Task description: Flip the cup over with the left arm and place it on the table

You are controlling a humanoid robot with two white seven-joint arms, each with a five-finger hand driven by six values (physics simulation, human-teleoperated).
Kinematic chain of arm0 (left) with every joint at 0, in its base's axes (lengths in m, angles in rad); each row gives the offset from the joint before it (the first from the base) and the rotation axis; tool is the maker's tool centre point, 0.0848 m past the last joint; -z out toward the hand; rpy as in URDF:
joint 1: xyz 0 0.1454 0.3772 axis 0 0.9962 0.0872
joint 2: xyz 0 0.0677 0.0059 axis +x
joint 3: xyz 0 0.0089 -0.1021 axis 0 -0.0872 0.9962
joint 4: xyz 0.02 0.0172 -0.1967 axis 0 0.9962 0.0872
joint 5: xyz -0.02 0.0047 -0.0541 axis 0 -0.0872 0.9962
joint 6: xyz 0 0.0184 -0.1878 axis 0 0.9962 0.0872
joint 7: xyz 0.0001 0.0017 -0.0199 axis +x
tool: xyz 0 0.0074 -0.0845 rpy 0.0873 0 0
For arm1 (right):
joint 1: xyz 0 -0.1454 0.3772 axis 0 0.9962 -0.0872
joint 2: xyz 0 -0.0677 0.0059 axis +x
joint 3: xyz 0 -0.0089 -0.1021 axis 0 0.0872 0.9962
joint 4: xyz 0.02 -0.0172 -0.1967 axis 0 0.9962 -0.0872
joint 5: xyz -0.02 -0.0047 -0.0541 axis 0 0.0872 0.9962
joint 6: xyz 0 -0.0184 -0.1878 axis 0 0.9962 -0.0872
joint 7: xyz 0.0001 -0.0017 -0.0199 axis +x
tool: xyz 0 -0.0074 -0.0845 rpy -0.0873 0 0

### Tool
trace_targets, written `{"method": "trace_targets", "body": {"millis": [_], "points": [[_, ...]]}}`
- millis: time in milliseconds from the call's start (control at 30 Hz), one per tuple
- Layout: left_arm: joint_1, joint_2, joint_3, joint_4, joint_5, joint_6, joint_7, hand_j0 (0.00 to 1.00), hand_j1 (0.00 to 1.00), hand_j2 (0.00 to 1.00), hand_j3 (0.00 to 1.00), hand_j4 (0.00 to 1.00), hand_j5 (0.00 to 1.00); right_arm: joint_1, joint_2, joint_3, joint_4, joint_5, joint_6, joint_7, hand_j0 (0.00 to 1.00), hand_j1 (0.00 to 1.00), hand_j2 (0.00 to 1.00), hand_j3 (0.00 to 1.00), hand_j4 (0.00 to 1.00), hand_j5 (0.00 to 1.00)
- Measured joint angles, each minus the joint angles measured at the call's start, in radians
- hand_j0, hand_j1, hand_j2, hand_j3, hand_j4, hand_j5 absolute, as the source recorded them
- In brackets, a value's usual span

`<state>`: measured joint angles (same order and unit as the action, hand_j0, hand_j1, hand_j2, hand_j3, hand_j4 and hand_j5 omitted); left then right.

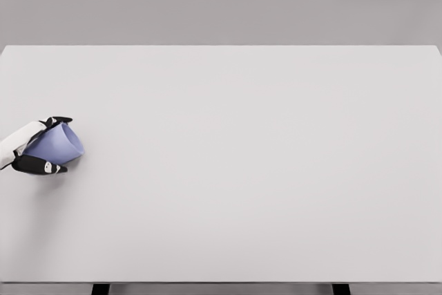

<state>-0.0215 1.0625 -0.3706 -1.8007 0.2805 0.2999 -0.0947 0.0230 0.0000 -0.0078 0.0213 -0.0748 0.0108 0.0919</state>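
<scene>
1. The front edge of the table (221, 267) is running along the bottom of the head view, nearest the camera, with two dark legs (101, 289) peeking out below it, one toward the left and one toward the right.

2. The tabletop is stretching away as one broad, pale grey surface, filling most of the picture from side to side.

3. The left hand (43, 148) is reaching in from the left edge, roughly midway up the picture, with only a short piece of the white forearm showing behind it.

4. Its dark fingers (38, 166) are wrapping around a cup (56, 144): one finger is lying along the lower side of the cup, and another is curling over its upper edge, so the hand is closing on it from both sides.

5. The cup is a pale blue-violet colour, and it is lying tilted in the grip rather than standing upright, its open mouth pointing toward the right and away from the forearm.

6. The cup is sitting over the far left part of the table, close to the surface; whether it is touching the tabletop cannot be told from this view, though a faint shadow is falling just below the hand.

7. Beyond the far edge of the table, a plain grey wall (221, 1) is filling the top of the picture.
</scene>
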Motion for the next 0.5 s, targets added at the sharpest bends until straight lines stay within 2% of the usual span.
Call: {"method": "trace_targets", "body": {"millis": [233,333,367,500], "points": [[-0.003,-0.005,0.003,0.0,0.002,0.001,0.0,0.77,0.77,0.77,0.77,0.77,0.77,0.0,0.0,0.0,0.0,0.0,0.0,0.0,1.0,1.0,1.0,1.0,1.0,1.0],[-0.034,-0.01,0.008,0.0,0.003,0.0,0.001,0.77,0.77,0.77,0.77,0.77,0.77,0.0,0.0,0.0,0.0,0.0,0.0,0.0,1.0,1.0,1.0,1.0,1.0,1.0],[-0.049,-0.025,0.01,0.0,0.003,0.0,0.001,0.78,0.78,0.78,0.78,0.78,0.78,0.0,0.0,0.0,0.0,0.0,0.0,0.0,1.0,1.0,1.0,1.0,1.0,1.0],[-0.049,-0.1,0.042,0.0,0.006,-0.001,0.0,0.79,0.79,0.79,0.79,0.79,0.79,0.0,0.0,0.0,0.0,0.0,0.0,0.0,1.0,1.0,1.0,1.0,1.0,1.0]]}}
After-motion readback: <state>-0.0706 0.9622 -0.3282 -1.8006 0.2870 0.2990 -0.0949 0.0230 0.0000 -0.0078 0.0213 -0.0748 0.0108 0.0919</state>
